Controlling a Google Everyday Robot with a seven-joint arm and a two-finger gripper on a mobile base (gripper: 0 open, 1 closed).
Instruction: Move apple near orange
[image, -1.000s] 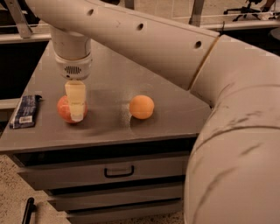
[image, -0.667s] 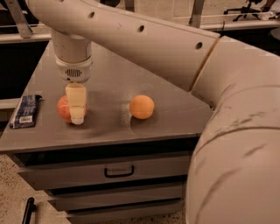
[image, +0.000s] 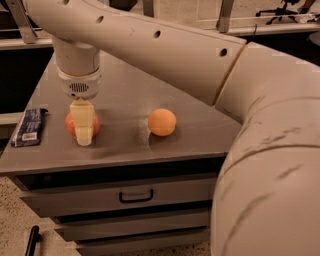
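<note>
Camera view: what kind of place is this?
Likely an office or lab: grey drawer cabinet, office chair behind. The gripper is at the apple on its top.

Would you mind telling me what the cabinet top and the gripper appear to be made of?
The cabinet top looks like grey painted metal or laminate: smooth, flat, dull sheen. The gripper, down at the apple, looks like cream moulded plastic, matte and uniform.

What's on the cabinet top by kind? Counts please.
Fruit: 2, the apple and the orange
Packets: 1, a dark packet at the left edge
Total: 3
The gripper is down at the apple, partly covering it.
</note>
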